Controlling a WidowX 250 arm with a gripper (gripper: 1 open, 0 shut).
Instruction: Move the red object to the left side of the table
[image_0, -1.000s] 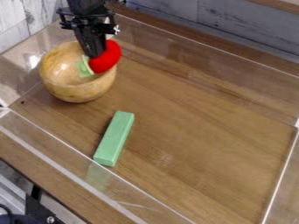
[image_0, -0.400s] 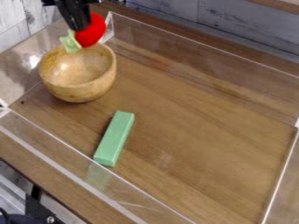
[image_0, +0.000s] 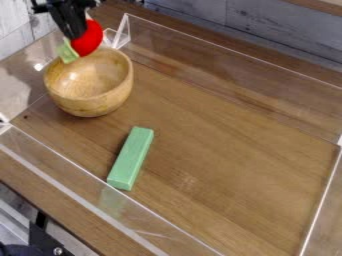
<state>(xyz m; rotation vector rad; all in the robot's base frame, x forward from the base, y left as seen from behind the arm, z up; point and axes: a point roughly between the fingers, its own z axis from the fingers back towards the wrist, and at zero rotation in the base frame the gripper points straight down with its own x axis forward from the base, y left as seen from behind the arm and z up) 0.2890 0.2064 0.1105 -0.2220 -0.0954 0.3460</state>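
Observation:
The red object (image_0: 88, 40), a small rounded toy with a light green stem piece, hangs in the air at the far left corner of the table (image_0: 227, 120). My black gripper (image_0: 76, 28) comes down from the top edge of the picture and is shut on it. The toy floats just above the far rim of the wooden bowl (image_0: 90, 84) and does not touch it. The upper part of the gripper is cut off by the frame.
A long flat green block (image_0: 131, 157) lies on the wood near the front middle. Low clear plastic walls (image_0: 160, 35) ring the tabletop. A bright clear wall piece stands close behind the toy.
The gripper has carried the red object up and to the left in the picture, from over the bowl's right rim to above its far rim. Bowl and green block have stayed put.

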